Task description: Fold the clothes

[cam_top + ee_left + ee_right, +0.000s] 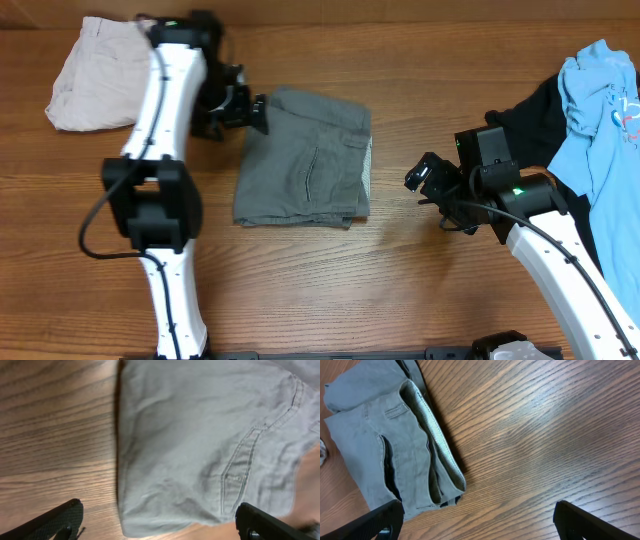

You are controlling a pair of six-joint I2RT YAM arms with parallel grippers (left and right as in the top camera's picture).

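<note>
Cream shorts [95, 85] lay at the far left of the surface [330, 290]. The left claw [248, 108] stood open over the left edge of the folded grey shorts [305, 158] at centre. The right claw [428, 180] stood open over bare wood. A light blue tee [600, 120] lay rightmost.

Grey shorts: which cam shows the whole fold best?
Overhead. The folded grey shorts sit fully in frame, almost all edges visible. Left wrist gives only a close-up of one corner and a pocket seam; right wrist shows the layered edge, cropped at the frame.
</note>
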